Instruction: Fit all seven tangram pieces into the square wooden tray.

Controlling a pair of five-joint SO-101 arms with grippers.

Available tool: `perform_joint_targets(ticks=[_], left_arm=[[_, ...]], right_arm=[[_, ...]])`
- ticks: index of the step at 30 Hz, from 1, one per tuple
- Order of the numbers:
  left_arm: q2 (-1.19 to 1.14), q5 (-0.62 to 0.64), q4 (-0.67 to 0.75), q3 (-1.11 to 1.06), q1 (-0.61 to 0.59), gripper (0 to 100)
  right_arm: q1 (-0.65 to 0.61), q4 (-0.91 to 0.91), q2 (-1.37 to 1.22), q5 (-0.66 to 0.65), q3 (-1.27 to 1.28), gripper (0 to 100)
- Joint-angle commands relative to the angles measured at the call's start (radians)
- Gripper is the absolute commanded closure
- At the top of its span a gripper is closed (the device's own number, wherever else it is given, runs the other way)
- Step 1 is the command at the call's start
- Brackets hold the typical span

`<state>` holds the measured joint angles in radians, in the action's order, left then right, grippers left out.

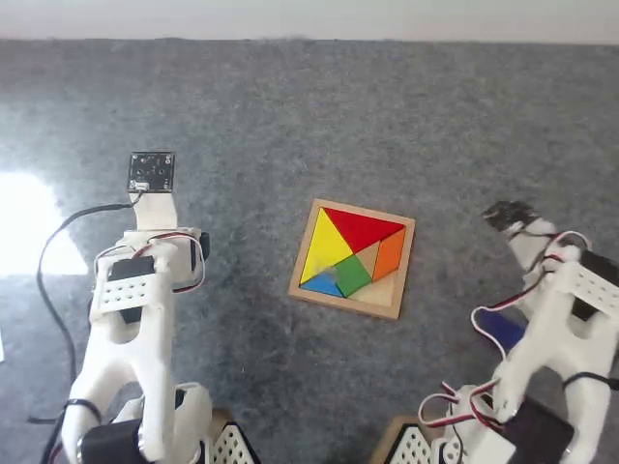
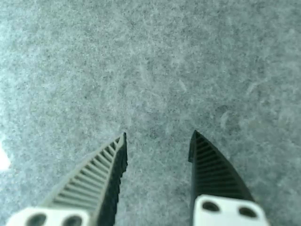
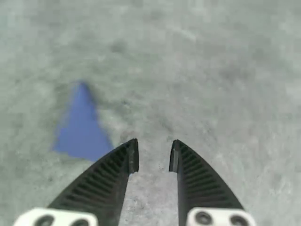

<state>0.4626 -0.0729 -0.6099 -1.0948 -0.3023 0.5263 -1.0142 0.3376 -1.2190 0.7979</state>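
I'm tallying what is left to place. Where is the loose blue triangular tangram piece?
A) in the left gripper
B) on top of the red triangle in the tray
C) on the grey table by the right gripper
C: the blue triangular piece lies flat on the grey table just beside the right gripper, outside the square wooden tray.

The left arm [image 1: 131,329] and right arm [image 1: 546,329] are white with black motor blocks [image 1: 126,269]; red and white cables [image 1: 488,324] loop alongside; ribbed dark fingers [image 3: 108,174] taper to points.
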Motion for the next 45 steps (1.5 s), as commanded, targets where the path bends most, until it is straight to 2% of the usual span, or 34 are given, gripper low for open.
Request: perform_joint_targets(ticks=[1,4,8,15,18,29,45], left_arm=[[0.009,-0.008,0.014,0.013,0.002,79],[0.009,-0.008,0.014,0.013,0.002,79],[0.009,-0.008,0.014,0.013,0.002,79],[0.009,-0.008,0.017,0.013,0.002,79],[0.009,-0.008,0.017,0.013,0.002,79],[0.009,-0.008,0.015,0.013,0.002,79],[0.009,-0.008,0.015,0.012,0.002,79]], right_arm=[[0.038,0.015,0.002,0.077,-0.037,88.0],[0.021,-0.045,0.013,-0.089,0.029,81.9],[-0.012,-0.093,0.012,-0.087,0.06,73.4],[-0.021,-0.156,0.013,-0.204,0.115,75.7],[-0.025,-0.105,0.013,-0.209,0.158,78.8],[-0.084,0.015,0.002,-0.206,0.264,77.5],[-0.243,-0.027,0.012,0.219,0.219,77.5]])
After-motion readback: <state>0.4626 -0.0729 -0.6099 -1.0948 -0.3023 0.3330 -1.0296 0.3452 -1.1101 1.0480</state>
